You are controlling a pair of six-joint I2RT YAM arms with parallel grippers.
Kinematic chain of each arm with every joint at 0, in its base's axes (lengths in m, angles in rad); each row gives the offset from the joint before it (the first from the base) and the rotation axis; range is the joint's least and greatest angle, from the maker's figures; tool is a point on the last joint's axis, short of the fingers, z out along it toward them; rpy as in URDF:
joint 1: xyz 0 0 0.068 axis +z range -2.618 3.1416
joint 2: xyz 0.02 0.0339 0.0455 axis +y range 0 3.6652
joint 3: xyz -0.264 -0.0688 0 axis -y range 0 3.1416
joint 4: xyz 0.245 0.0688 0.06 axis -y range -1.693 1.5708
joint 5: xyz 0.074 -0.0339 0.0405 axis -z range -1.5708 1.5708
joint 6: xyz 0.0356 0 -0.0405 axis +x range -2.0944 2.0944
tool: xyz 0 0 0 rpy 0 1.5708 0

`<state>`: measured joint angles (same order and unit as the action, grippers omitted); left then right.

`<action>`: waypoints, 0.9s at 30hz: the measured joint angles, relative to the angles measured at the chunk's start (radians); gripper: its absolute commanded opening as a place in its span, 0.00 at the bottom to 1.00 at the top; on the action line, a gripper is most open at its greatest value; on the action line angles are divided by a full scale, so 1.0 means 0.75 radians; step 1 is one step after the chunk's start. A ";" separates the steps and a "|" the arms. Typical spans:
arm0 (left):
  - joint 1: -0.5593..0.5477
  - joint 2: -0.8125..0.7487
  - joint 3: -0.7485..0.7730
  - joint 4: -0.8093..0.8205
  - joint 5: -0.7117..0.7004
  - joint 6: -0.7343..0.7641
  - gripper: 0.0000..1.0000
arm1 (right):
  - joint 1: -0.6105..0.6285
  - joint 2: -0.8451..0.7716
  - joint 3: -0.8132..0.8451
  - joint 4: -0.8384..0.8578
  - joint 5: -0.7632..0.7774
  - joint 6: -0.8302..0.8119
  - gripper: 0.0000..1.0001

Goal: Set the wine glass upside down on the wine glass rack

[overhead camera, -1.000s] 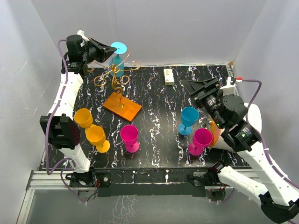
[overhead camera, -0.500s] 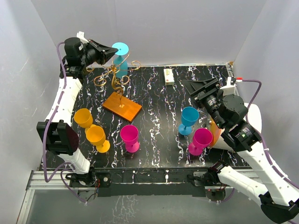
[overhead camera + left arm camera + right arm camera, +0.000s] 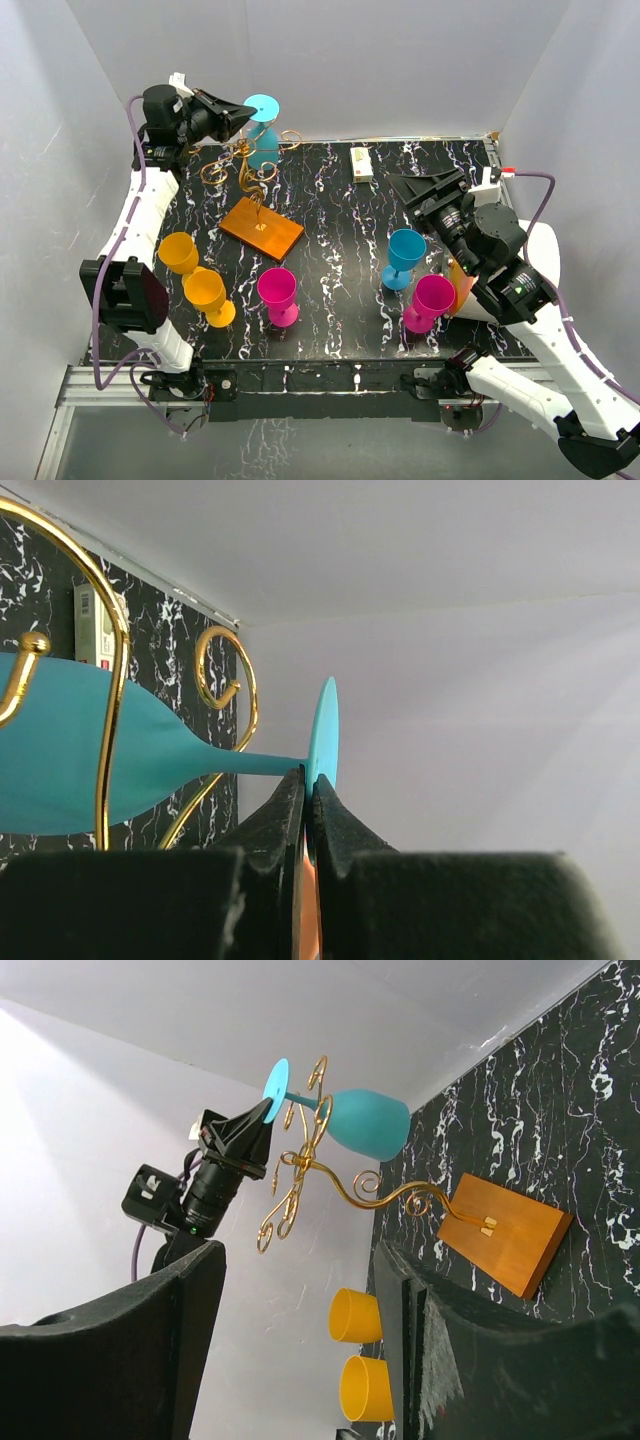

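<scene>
Wine glass (image 3: 60, 750) — teal, foot uppermost — hangs among the gold loops of the wine glass rack (image 3: 261, 228), its foot pinched at the edge by the left gripper (image 3: 308, 785). Over the last second it has drifted slightly rightward into the curls; seating looks close, release not yet due. Right gripper (image 3: 300, 1260) waits spread and empty, well apart.

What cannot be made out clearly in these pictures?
- Left wrist view: the rim of the teal wine glass is cut off by the left edge.
- Top view: the print on the white box is too small.
- Top view: an orange thing is mostly hidden behind the magenta glass.
</scene>
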<state>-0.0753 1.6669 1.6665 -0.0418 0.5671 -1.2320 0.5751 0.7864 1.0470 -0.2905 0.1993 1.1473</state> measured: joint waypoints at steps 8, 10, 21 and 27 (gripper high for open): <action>-0.042 0.004 0.008 -0.007 -0.031 0.025 0.00 | 0.000 -0.001 0.000 0.000 0.000 0.009 0.59; -0.048 0.015 0.019 -0.012 -0.038 0.027 0.00 | 0.000 -0.001 0.000 0.000 0.000 0.009 0.58; -0.071 0.112 0.158 -0.043 -0.053 0.043 0.00 | 0.000 -0.003 -0.009 0.000 0.002 0.009 0.59; -0.072 0.162 0.227 -0.058 -0.064 0.055 0.00 | 0.000 -0.007 -0.020 -0.004 0.014 0.009 0.59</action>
<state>-0.1295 1.7882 1.8370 -0.0853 0.5194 -1.1908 0.5751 0.7815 1.0321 -0.2932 0.2096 1.1538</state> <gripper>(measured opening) 0.018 0.587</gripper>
